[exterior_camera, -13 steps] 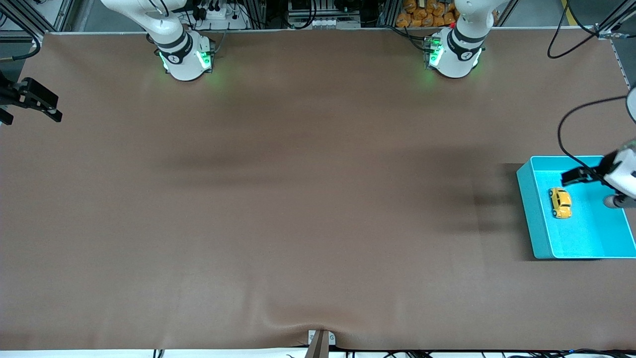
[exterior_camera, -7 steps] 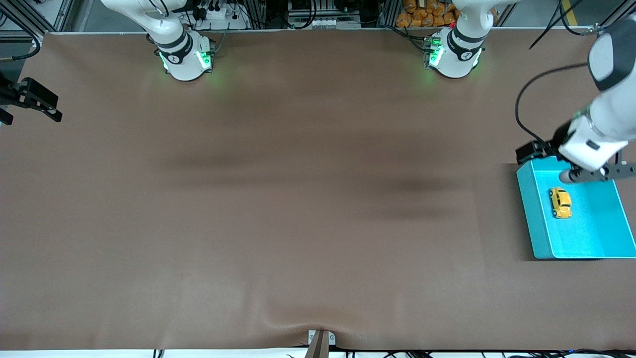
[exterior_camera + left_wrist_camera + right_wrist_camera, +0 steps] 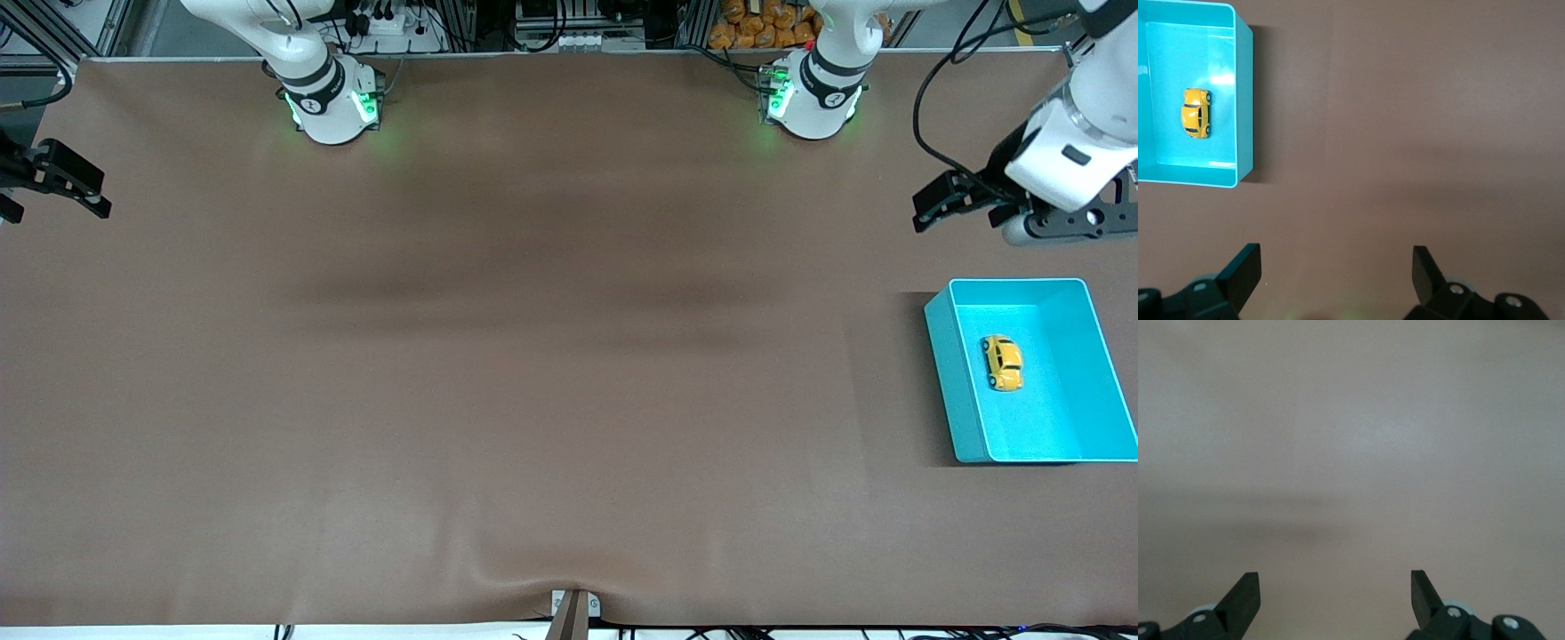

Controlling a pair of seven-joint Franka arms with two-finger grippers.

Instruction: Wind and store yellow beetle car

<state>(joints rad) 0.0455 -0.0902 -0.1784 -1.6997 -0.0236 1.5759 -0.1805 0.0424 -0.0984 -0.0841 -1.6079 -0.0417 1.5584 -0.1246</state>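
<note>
The yellow beetle car lies on its wheels inside the teal bin at the left arm's end of the table. It also shows in the left wrist view, inside the bin. My left gripper is open and empty, up in the air over bare mat beside the bin, on the side toward the robot bases; its own view shows it too. My right gripper is open and empty and waits at the right arm's end of the table, over bare mat.
A brown mat covers the whole table. The two arm bases stand along the table's edge farthest from the front camera. A small bracket sits at the edge nearest the front camera.
My left gripper has risen from above the teal bin and moved toward the robot bases, clear of the bin. The car has stayed in place. The right arm has not moved.
</note>
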